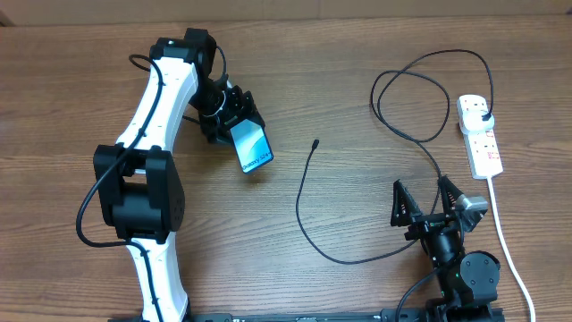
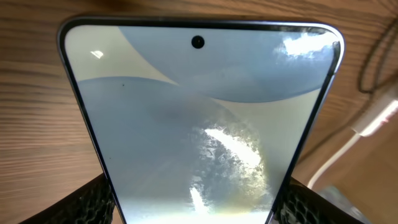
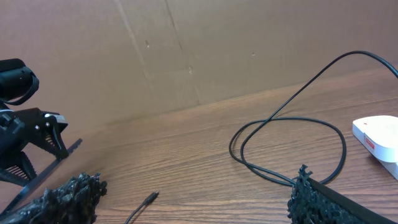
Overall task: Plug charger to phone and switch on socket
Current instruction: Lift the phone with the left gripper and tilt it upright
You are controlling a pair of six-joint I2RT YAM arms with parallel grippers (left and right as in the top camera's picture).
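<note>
My left gripper point(image 1: 239, 123) is partly open around the phone point(image 1: 256, 148), holding it by its long sides tilted above the table at the back left. In the left wrist view the phone point(image 2: 199, 124) fills the frame, with my black fingers point(image 2: 87, 202) against both edges. The charger, a thin black cable point(image 1: 308, 224), lies mid-table with its connector tip point(image 1: 316, 141) free; its plug point(image 1: 483, 114) sits in the white socket point(image 1: 480, 143) at the right. My right gripper point(image 1: 429, 204) stands open near the front, over the cable's right part, holding nothing. The tip point(image 3: 151, 198) lies between its fingers' line of sight.
The cable loops point(image 1: 420, 98) lie left of the socket, also seen as loops point(image 3: 292, 143) in the right wrist view. The socket's white cord point(image 1: 505, 233) runs along the right side toward the front edge. A cardboard wall point(image 3: 186, 50) backs the table.
</note>
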